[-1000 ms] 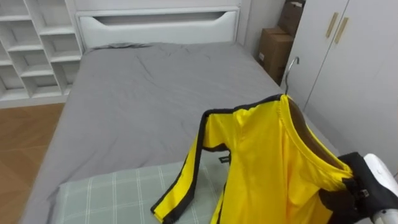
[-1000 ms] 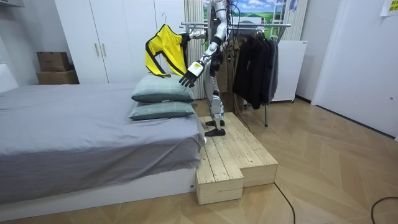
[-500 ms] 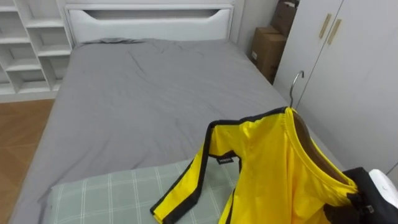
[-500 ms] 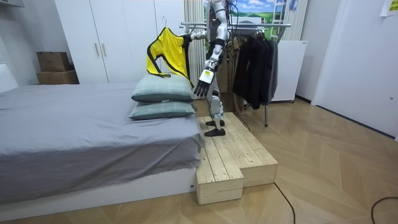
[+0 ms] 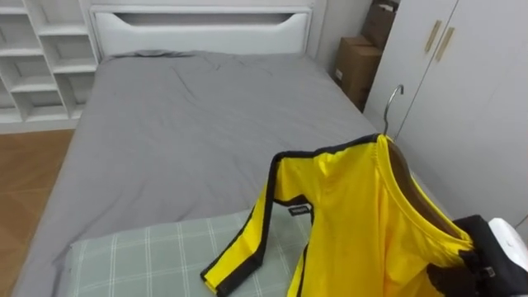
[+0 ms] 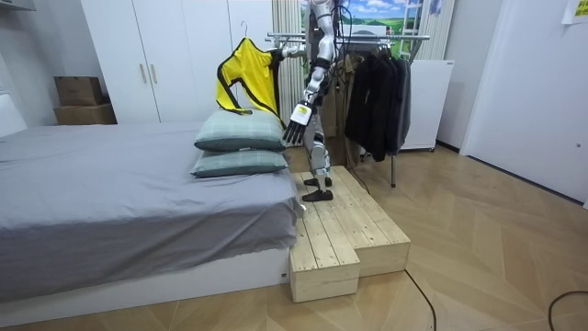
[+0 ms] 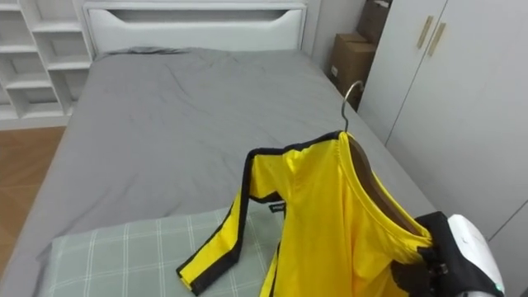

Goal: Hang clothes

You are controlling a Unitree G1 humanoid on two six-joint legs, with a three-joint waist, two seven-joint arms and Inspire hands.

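The robot is standing on a stepped wooden platform [image 6: 342,232] beside the bed [image 5: 190,124], facing along the grey bedding toward the headboard. Its right hand [image 5: 464,266] is reaching in from the lower right and is gripping one yellow shirt [image 5: 355,223], its dark fingers curling tightly round the shoulder end of the cloth.

The shirt is riding on one wooden hanger [image 5: 406,180]. The hanger's long axis is running from the hand up and away toward the wardrobe [image 5: 483,107], and its single metal hook [image 5: 394,97] is pointing upward from the middle. The shirt's body is hanging down from the hanger, and one black-edged sleeve [image 5: 247,247] is trailing to the lower left over a green checked pillow [image 5: 140,260].

In the room view the shirt is being held up above two stacked pillows [image 6: 241,147]. The left hand [image 6: 296,127] is hanging beside them with its fingers relaxed and holding nothing.

Two cardboard boxes [image 5: 356,68] are sitting stacked beside the wardrobe. One clothes rack [image 6: 386,39] with dark garments is standing behind the robot.
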